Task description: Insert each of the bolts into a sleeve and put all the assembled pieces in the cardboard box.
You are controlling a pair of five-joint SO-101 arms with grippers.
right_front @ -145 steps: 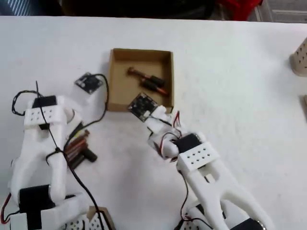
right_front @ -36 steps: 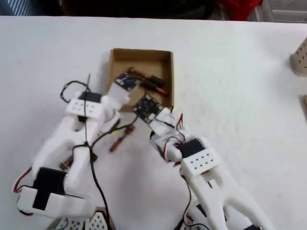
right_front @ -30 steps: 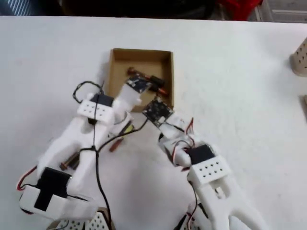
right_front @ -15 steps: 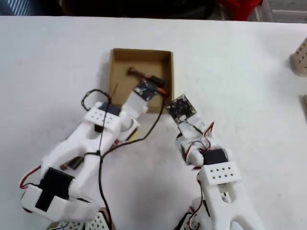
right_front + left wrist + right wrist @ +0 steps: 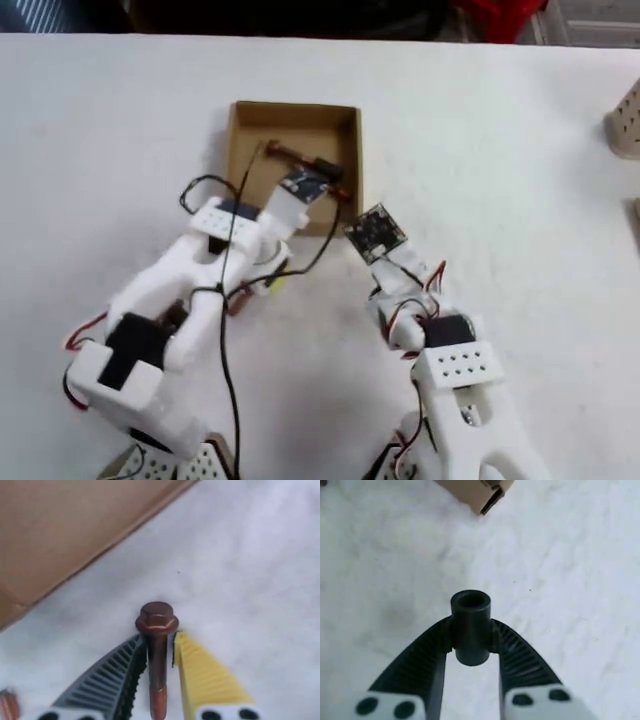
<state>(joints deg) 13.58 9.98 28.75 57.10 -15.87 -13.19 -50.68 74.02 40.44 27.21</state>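
My left gripper [image 5: 159, 642] is shut on a copper bolt [image 5: 156, 622], head outward, between its grey and yellow fingers, just over the white table beside the cardboard box [image 5: 65, 535]. Between its black fingers, my right gripper [image 5: 470, 630] is shut on a black sleeve [image 5: 470, 607] with the open bore facing out; a box corner [image 5: 482, 492] lies beyond. In the high view the left arm [image 5: 225, 235] reaches to the near edge of the box [image 5: 245, 150], and the right arm [image 5: 440, 350] stands off the box's near right corner. Two assembled bolts and sleeves lie inside the box.
Another copper bolt [image 5: 5, 705] lies on the table near my left gripper. Loose parts [image 5: 180, 312] rest half hidden under the left arm. A pale pegged block [image 5: 625, 120] stands at the far right edge. Open white table spreads right of the box.
The left arm has swung from the loose parts toward the box with a bolt in its gripper. The right arm has drawn back from the box's front edge to its right.
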